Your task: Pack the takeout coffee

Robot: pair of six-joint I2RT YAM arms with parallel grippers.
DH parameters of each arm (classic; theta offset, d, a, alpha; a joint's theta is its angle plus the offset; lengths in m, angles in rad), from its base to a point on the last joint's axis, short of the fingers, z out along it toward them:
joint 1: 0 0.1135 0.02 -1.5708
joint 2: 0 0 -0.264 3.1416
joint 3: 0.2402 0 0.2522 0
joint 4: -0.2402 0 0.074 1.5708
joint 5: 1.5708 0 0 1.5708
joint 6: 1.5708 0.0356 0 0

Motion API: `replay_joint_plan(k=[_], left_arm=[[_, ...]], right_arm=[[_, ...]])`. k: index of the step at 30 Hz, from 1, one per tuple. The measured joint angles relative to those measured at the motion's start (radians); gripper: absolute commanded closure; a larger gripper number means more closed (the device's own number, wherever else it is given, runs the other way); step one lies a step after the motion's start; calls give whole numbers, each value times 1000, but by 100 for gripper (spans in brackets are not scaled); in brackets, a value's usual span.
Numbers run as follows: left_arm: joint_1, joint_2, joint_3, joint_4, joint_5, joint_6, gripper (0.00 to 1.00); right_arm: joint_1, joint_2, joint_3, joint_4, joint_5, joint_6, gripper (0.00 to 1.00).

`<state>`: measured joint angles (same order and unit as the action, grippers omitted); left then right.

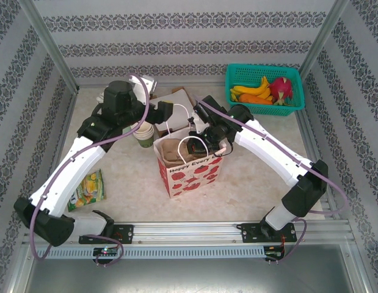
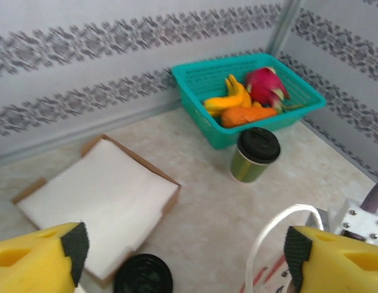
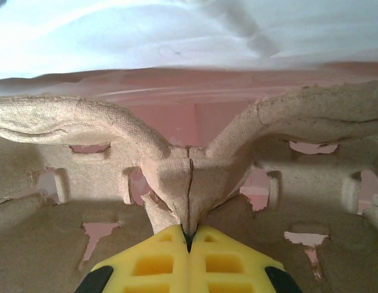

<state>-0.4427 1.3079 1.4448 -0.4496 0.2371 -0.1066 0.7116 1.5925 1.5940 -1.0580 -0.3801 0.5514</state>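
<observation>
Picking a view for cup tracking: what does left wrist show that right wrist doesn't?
Left wrist: the takeout coffee standing in front of the teal fruit basket, a cardboard box of white sheets, left fingers spread wide. Right wrist: right fingers pinched shut on the pulp cup carrier. Both: the paper bag, white handle in one, pink inside in the other.

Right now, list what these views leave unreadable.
- Takeout coffee, left wrist view: its lid hides the contents.
- Black lid, left wrist view: cut by the bottom edge.
- Green packet, top view: partly under the left arm; print too small.
- Pulp carrier, top view: the right gripper covers its middle.
</observation>
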Motion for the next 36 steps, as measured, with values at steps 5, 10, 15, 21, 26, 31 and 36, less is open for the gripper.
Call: replay_joint_plan(k=[5, 10, 15, 21, 26, 31, 36], left_arm=[[0, 59, 24, -41, 93, -16, 42], [0, 126, 87, -88, 154, -26, 78], [0, 174, 118, -113, 127, -69, 100], [0, 176, 117, -95, 41, -173, 100], [0, 164, 81, -35, 16, -257, 100], [0, 163, 70, -8, 64, -294, 100], [0, 163, 70, 10, 112, -295, 85]], right_arm=[[9, 10, 16, -23, 24, -7, 100], [25, 52, 64, -39, 38, -26, 100], [44, 82, 100, -93, 60, -69, 100], [51, 89, 114, -169, 62, -124, 100], [77, 134, 148, -230, 58, -167, 100], [78, 196, 216, -274, 55, -183, 100], [78, 266, 291, -301, 52, -185, 100]])
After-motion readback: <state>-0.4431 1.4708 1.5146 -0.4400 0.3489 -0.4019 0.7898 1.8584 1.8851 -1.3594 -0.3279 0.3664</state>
